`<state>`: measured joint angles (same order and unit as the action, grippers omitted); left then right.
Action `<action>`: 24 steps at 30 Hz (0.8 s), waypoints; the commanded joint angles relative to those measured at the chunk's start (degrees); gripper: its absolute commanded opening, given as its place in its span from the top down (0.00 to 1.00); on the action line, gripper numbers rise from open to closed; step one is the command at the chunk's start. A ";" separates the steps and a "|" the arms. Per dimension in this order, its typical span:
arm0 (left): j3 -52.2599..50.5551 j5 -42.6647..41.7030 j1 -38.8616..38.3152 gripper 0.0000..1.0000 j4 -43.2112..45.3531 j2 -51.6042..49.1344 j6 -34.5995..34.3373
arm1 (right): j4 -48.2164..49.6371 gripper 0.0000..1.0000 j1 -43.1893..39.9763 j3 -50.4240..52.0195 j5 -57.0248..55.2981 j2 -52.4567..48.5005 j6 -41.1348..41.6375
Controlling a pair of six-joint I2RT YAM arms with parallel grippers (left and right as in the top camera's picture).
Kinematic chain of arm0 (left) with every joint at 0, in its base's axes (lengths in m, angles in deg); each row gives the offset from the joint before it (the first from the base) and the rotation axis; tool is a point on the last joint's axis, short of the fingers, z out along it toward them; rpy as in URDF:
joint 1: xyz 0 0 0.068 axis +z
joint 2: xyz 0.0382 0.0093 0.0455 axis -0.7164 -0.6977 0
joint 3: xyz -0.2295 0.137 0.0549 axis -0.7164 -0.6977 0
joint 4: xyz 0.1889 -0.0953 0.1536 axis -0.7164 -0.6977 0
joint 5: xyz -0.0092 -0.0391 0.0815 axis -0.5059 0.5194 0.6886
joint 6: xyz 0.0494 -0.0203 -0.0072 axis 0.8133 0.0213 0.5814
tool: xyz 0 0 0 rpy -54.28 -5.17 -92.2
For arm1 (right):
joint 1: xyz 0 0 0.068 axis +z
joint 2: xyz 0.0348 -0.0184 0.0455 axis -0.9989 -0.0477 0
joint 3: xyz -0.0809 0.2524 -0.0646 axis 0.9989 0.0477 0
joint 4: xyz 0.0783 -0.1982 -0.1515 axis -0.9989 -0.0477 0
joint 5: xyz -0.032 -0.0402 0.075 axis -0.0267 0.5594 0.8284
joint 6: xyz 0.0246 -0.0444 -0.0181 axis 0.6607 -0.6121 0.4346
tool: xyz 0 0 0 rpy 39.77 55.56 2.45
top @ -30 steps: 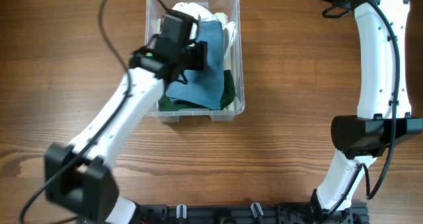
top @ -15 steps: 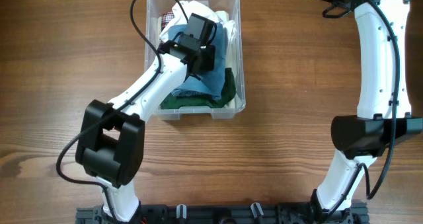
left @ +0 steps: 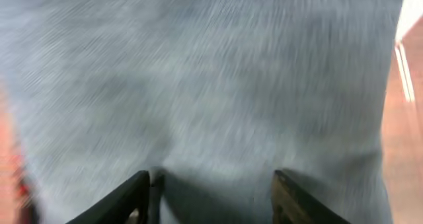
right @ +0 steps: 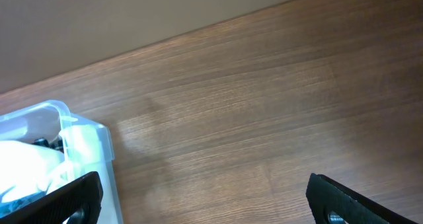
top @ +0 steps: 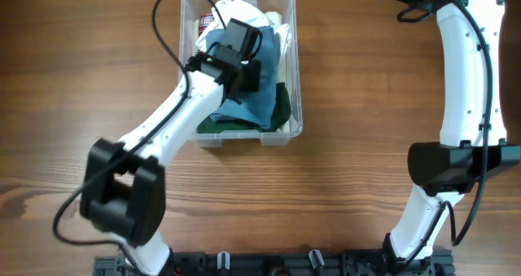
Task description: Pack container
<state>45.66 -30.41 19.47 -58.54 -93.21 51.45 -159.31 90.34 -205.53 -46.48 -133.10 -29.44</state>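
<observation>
The clear container (top: 296,81) stands at the back middle of the table, holding a blue cloth (top: 262,97) on top of a dark green cloth (top: 281,113) and white cloth (top: 244,9). My left gripper (top: 249,74) hovers inside it, right over the blue cloth. In the left wrist view the blurred blue cloth (left: 211,85) fills the frame, and the left gripper (left: 215,191) has its jaws apart with only cloth surface beneath them. My right gripper (right: 215,197) is wide open over bare wood, with a container corner (right: 73,135) to its left.
The right arm (top: 468,81) stands along the right side of the table, its wrist at the top edge. A black rail (top: 269,264) runs along the front edge. Wooden tabletop (top: 366,170) surrounds the container.
My left gripper has moved right and further over the tub, then eased back a little, its jaws widening slightly. The blue cloth now lies lower in the tub. The right arm is still.
</observation>
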 commanded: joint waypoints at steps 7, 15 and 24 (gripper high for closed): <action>-1.11 1.33 0.24 0.19 -3.37 20.63 0.50 | 0.02 0.00 0.39 0.15 -0.55 -0.57 0.70; -1.11 1.31 0.24 0.00 -9.38 35.69 0.50 | 0.02 0.00 0.39 0.15 -0.55 -0.57 0.72; -1.11 1.51 0.28 0.00 -28.26 46.47 0.55 | 0.02 0.00 0.39 0.13 -0.55 -0.57 0.72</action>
<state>44.45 -29.62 19.52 -81.93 -49.43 51.64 -159.31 90.34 -205.53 -46.48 -133.10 -29.44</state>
